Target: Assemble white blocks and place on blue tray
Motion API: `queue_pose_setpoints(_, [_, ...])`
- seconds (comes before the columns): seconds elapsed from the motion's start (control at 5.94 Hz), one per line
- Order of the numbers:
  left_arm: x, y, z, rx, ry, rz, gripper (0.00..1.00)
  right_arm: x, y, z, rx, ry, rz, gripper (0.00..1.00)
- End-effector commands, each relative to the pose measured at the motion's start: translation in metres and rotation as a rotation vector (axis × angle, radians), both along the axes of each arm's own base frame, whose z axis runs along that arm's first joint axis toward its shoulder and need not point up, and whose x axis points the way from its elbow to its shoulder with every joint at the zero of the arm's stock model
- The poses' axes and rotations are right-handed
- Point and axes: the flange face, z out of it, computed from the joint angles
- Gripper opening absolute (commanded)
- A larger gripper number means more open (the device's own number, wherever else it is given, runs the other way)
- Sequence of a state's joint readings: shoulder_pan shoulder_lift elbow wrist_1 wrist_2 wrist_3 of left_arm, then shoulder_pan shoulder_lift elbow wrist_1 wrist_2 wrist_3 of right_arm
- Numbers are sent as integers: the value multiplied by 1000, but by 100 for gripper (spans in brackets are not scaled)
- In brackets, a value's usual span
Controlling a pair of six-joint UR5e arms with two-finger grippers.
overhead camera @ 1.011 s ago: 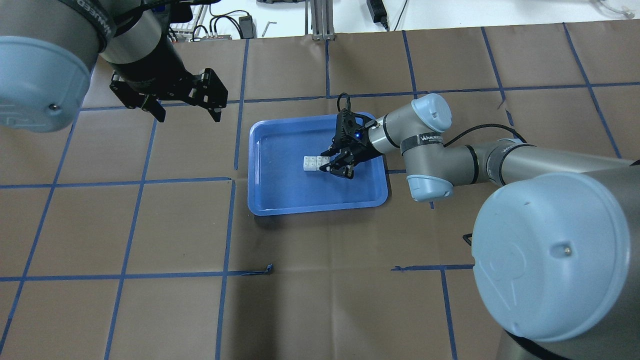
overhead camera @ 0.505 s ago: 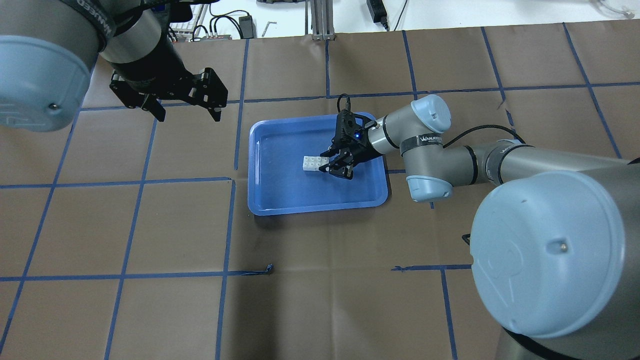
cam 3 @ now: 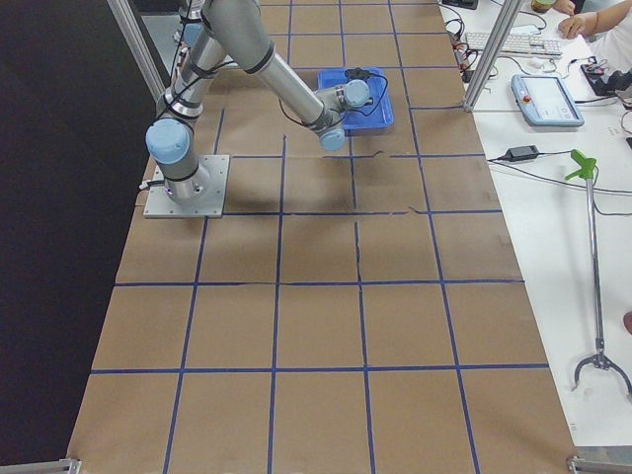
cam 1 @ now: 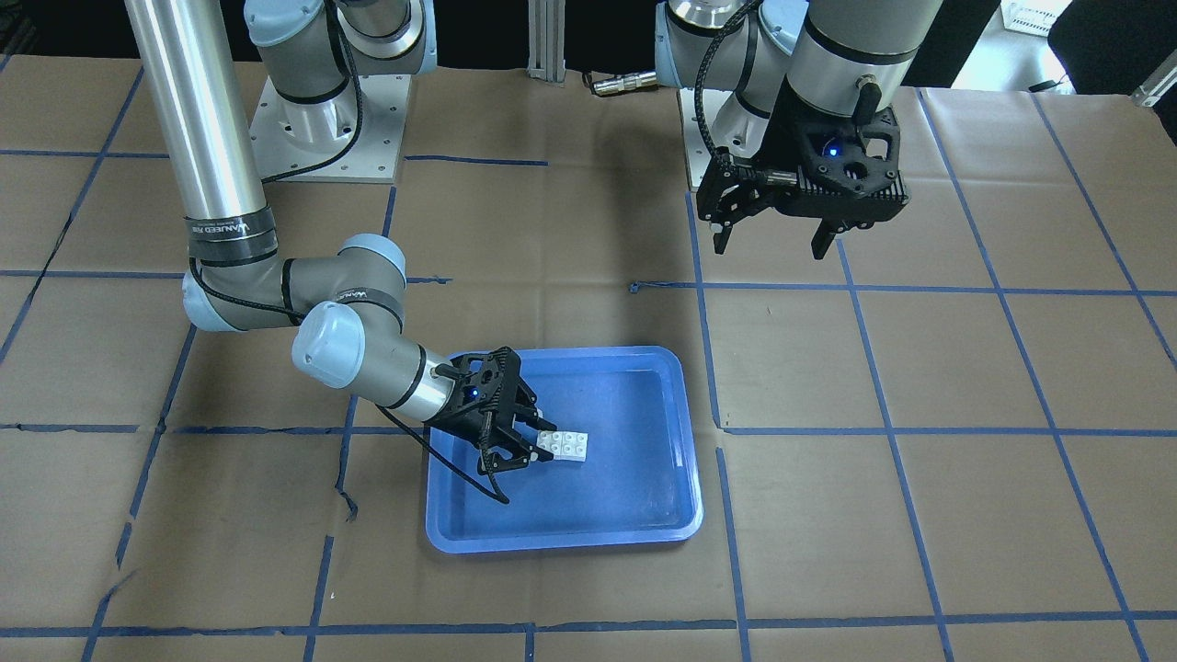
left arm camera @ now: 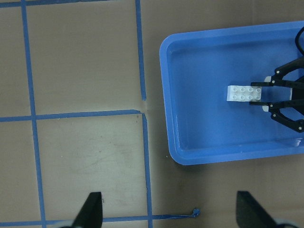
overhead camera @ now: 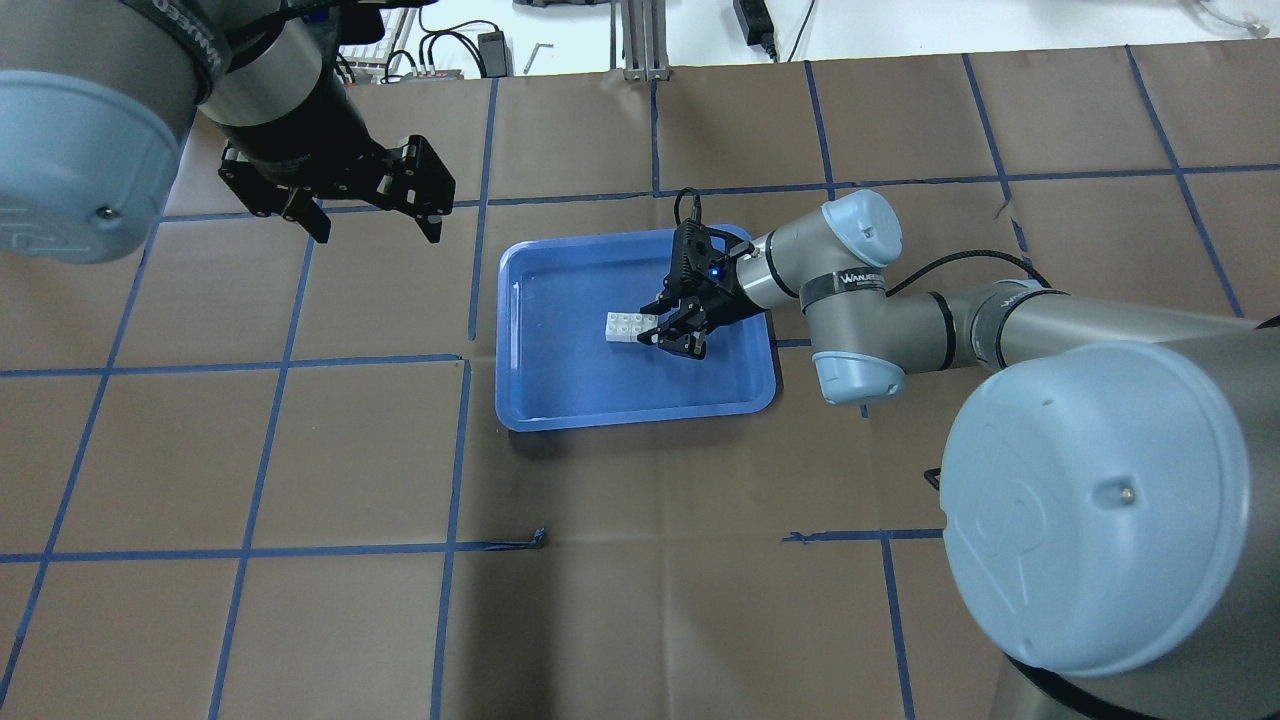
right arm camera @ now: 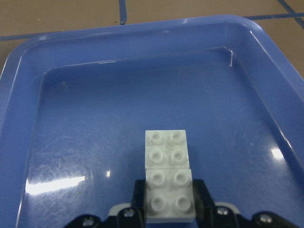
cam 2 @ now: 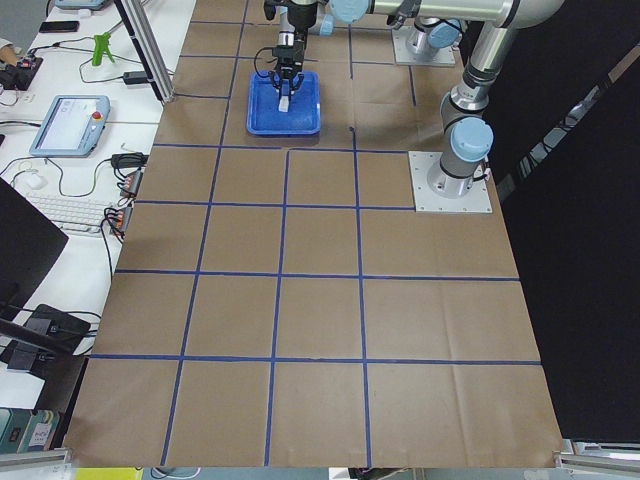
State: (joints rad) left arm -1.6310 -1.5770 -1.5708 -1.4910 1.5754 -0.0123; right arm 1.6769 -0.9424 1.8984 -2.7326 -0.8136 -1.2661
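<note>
Right end effector (right arm camera: pixel 168 199) grips white blocks (right arm camera: pixel 167 173) — in blue tray (right arm camera: pixel 118 28).

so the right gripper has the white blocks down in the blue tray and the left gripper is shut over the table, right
Not quite: the left gripper is open, fingers spread, as the overhead view shows. The rest holds: the right gripper has the white blocks in the blue tray.

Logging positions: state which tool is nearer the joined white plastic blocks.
Right. The right tool grips the joined white plastic blocks in the tray; the left tool hangs open, off the tray.
</note>
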Motion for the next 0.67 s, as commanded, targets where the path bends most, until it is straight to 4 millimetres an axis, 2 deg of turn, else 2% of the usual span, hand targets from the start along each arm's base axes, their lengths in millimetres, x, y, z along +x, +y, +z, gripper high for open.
queue_pose_setpoints(0.0, [0, 0, 0, 0, 0, 0, 99, 1, -1, 3, 19, -12, -24, 99])
queue_pose_setpoints(0.51, [0, 0, 1, -2, 0, 0, 99, 1, -6, 10, 9, -11, -30, 100])
